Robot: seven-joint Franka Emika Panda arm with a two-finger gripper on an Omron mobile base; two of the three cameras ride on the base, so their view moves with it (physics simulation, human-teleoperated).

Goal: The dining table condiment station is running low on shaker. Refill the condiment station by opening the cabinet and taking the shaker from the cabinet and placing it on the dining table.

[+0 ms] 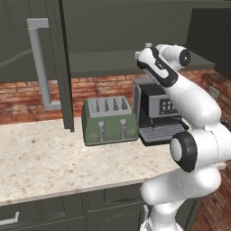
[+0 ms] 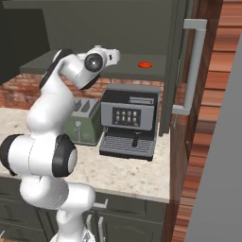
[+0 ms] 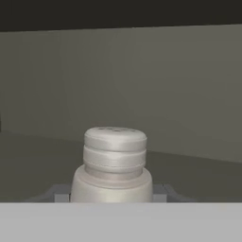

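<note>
shaker [image 3: 115, 163] stands unlabelled, gripped between the hand's [image 3: 113, 194] half-closed fingers inside the cabinet [image 1: 49, 54].

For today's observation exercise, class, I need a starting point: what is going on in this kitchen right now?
A white robot arm is reaching up into the open wall cabinet above the counter with the toaster and coffee machine. In the hand view, the pale shaker stands upright on the shelf, right between the tips of the pincer. Whether they already grip it cannot be told. The shaker has not left the cabinet.
</note>
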